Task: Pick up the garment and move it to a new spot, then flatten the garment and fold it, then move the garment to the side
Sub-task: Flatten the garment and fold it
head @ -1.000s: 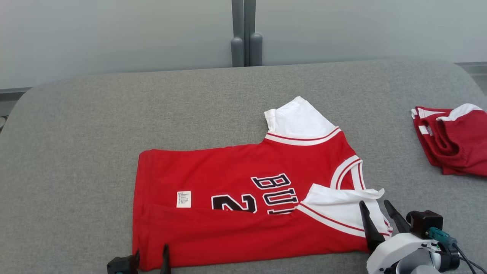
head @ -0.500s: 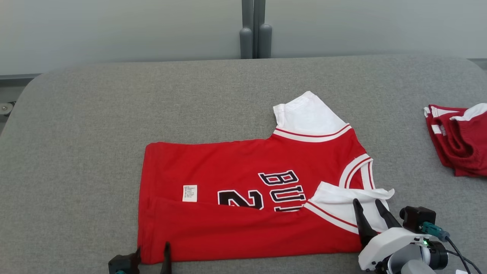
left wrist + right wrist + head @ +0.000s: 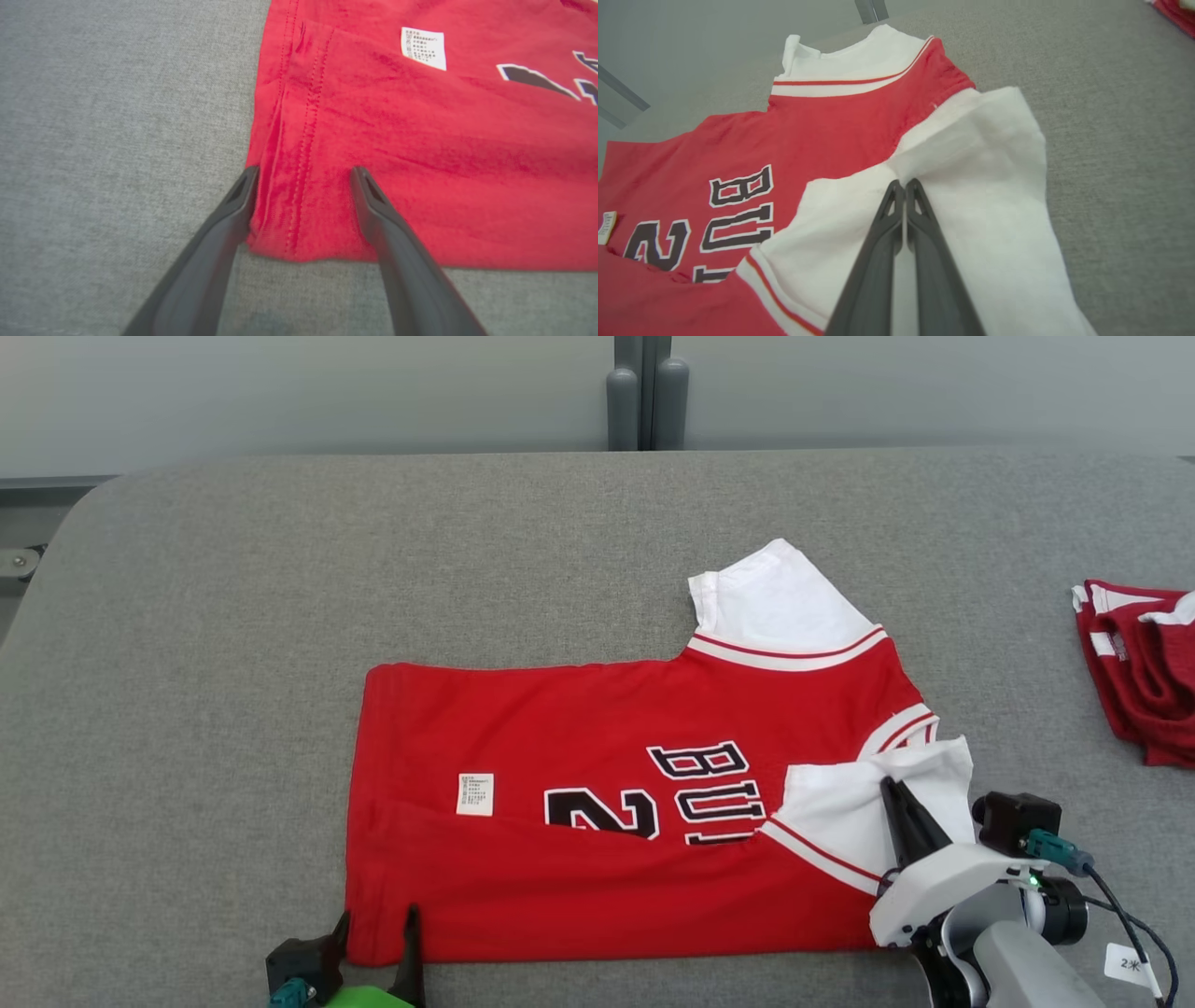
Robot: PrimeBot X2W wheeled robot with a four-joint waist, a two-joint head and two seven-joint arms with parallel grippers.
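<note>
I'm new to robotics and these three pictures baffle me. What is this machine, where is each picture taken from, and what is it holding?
This is a wheeled robot with two arms, each ending in a two-fingered end effector. The overview picture comes from a camera on its head, looking down at a grey padded surface. The other two come from cameras on its wrists, looking along each arm's own dark fingers. A red jersey lies spread on the surface, its near edge folded over; another red garment lies bunched at the right edge. The right end effector is shut, pinching the jersey's white sleeve. The left end effector is open, its fingers straddling the jersey's hem corner, gripping nothing yet.
</note>
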